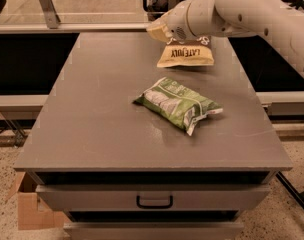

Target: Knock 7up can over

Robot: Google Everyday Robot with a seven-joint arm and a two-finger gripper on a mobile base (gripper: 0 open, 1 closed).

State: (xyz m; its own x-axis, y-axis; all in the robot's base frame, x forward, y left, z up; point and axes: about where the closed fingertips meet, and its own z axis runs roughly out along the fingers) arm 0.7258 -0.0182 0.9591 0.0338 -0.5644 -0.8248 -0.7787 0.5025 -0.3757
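The 7up can is out of view; it shows neither on the grey table (92, 114) nor beside it. My gripper (157, 31) is at the end of the white arm (242, 6), which reaches in from the upper right. It hovers over the far middle of the table, just left of a yellow snack bag (186, 55).
A green crisp bag (179, 104) lies in the middle of the table. The table has a drawer with a black handle (154, 201) at the front. A cardboard box (29, 209) sits on the floor at the lower left. A glass rail (67, 26) runs behind the table.
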